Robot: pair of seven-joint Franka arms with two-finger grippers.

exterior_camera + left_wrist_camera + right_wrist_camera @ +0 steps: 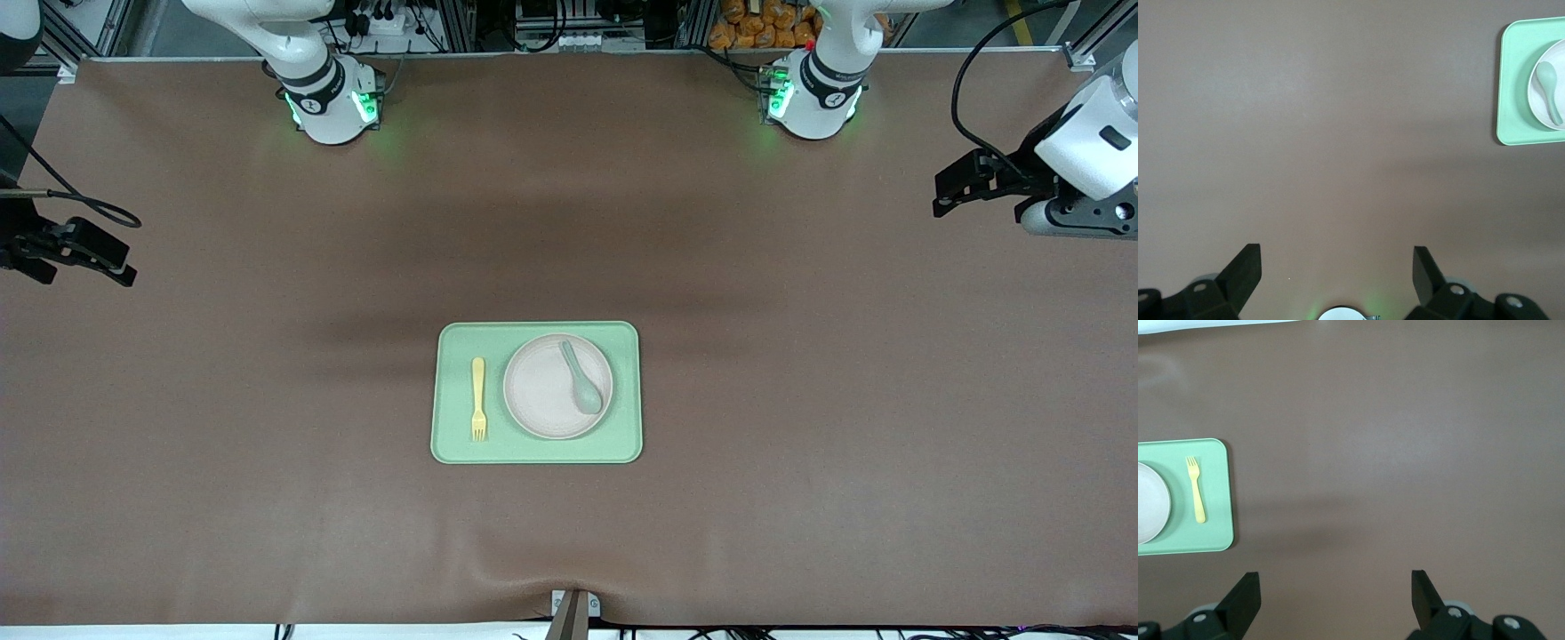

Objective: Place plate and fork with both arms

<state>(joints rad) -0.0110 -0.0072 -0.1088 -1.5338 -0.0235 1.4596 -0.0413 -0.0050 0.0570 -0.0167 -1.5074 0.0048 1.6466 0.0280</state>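
A light-green tray [536,392] is seen lying flat on the brown desk [267,444], about midway between the two arms' ends and nearer to the front camera than both robot bases. Every other thing is placed here by reference to that tray.

The plate [547,400] is found resting on the tray, in the half of the tray toward the left arm's end of the desk. A muted green spoon [581,378] is laid inside the plate, its bowl nearer to the front camera than its handle. The fork [478,399] is laid flat on the tray just beside the plate, apart from its rim, in the half of the tray toward the right arm's end; its tines are pointed toward the front camera.

The left hand [956,188] is held up in the air over bare desk, well apart from the tray, at the left arm's end. Its fingers [1245,270] are spread wide, released, and nothing is gripped between them.

The right hand [40,262] is held over bare desk at the right arm's end, likewise well apart from the tray. Its fingers [1245,593] are also spread and released, with nothing between them. In the right wrist view the tray's edge, the fork and part of the plate are shown.
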